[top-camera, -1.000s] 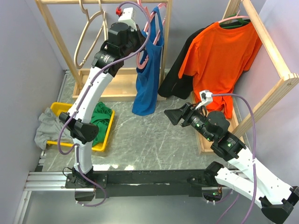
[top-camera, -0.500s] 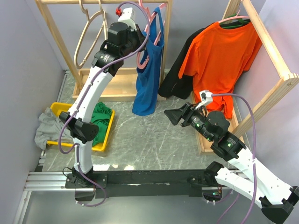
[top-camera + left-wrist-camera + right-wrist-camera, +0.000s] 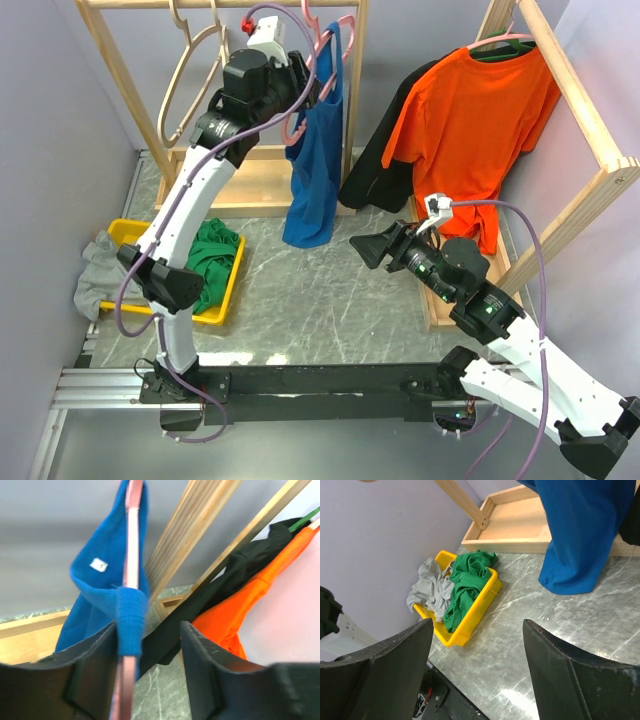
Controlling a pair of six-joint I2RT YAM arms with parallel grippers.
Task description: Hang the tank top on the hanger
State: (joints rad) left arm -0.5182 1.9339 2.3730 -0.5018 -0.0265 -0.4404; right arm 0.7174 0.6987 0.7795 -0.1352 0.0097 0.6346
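The royal-blue tank top [image 3: 315,170] hangs from the pink hanger [image 3: 335,45] at the left wooden rack, its hem just above the table. My left gripper [image 3: 308,88] is high up at the hanger. In the left wrist view the hanger's pink bar [image 3: 132,540], with a blue strap [image 3: 131,625] wrapped over it, runs between the fingers against the left one. A wide gap separates it from the right finger, so the gripper [image 3: 148,627] is open. My right gripper [image 3: 362,250] hovers open and empty over the table, right of the tank top's hem [image 3: 580,535].
A yellow bin [image 3: 228,298] at the left holds a green garment [image 3: 215,255], with grey cloth [image 3: 100,270] over its edge. Beige wooden hangers [image 3: 190,70] hang on the left rack. An orange t-shirt [image 3: 470,130] and a dark garment [image 3: 375,175] hang on the right rack.
My left arm has moved a little left, and the hanger with the tank top has shifted with it. The right arm has barely moved.
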